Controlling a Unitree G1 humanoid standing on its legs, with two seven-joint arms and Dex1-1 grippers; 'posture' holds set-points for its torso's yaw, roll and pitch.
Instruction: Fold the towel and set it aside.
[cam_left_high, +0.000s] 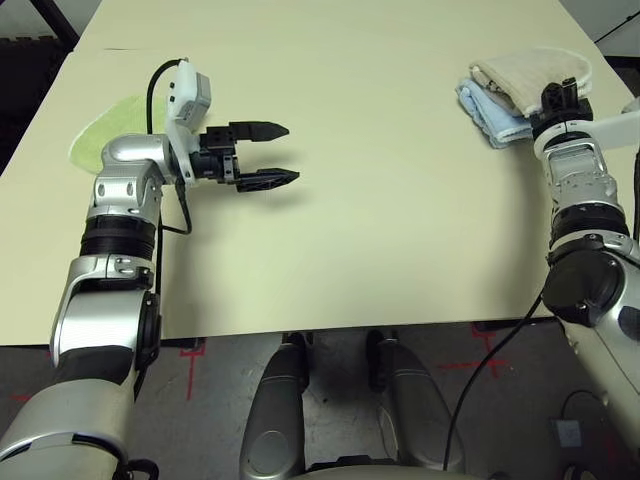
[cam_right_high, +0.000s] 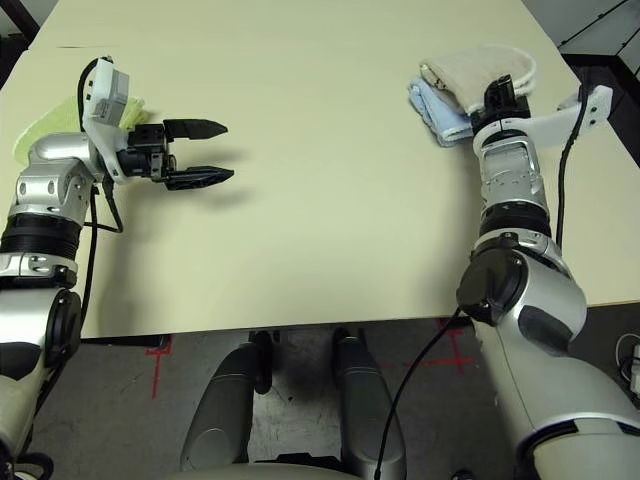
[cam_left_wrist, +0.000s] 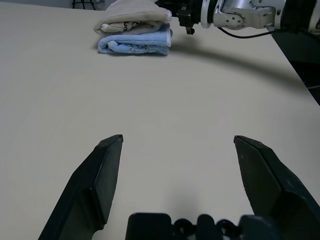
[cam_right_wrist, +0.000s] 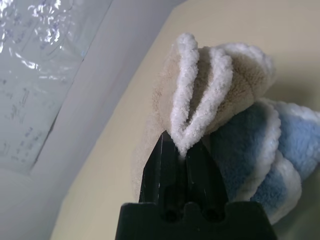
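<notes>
- Cream table (cam_left_high: 380, 230): wide bare centre, plenty of room.
- Beige towel (cam_left_high: 530, 75) folded at 1 o'clock, atop light blue towel (cam_left_high: 495, 120), near table's right edge.
- R gripper (cam_right_wrist: 182, 145) pinching beige towel's white edging.
- L gripper (cam_left_high: 275, 155) spread wide, at 10 o'clock, by green towel (cam_left_high: 110, 130).

cream table (cam_left_high: 380, 250) over dark floor (cam_left_high: 215, 365) with red tape marks (cam_left_high: 190, 360)

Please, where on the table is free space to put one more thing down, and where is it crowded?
The middle of the table is bare, between the open left gripper and the far right corner. That corner is crowded: the beige towel lies on the light blue towel, pinched by the right gripper. The lime-green towel occupies the left edge.
</notes>
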